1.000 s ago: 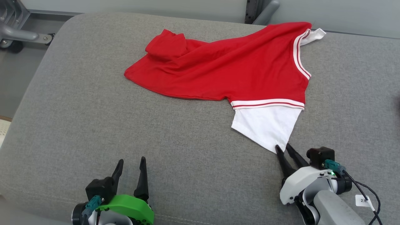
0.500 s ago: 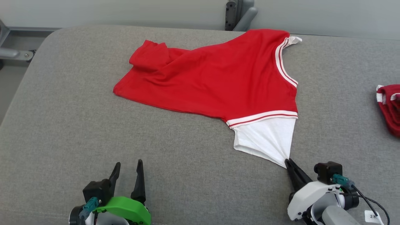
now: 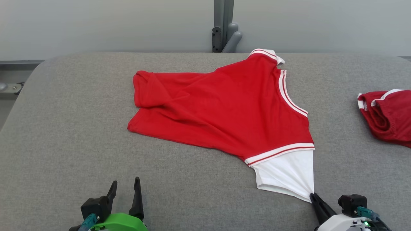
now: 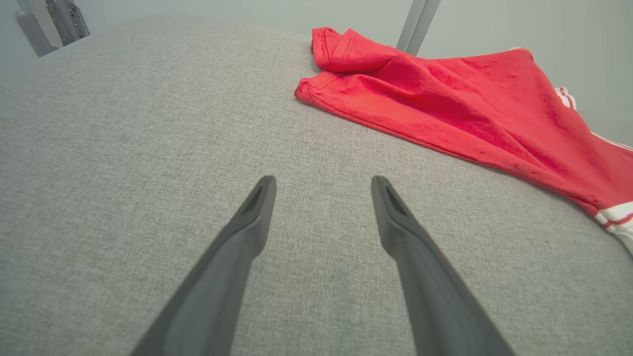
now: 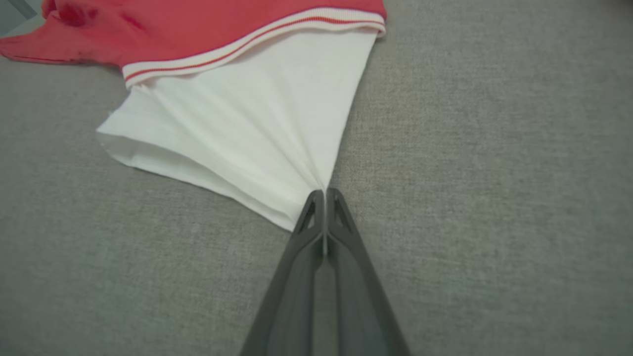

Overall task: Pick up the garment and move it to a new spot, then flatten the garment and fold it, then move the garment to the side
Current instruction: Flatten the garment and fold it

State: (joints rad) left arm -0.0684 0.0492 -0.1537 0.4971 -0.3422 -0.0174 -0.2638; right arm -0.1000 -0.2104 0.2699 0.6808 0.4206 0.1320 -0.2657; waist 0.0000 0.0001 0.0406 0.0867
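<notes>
Garment lies spread on the grey cushion, its white sleeve corner pinched in the closed right gripper; the left gripper stands open, well apart from it.

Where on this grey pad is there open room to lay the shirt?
The widest bare patch of the pad lies left of the red shirt, beyond the open left hand. A narrower strip runs between shirt and second red garment. Crowded: the near right, where the right hand pinches the white sleeve.
</notes>
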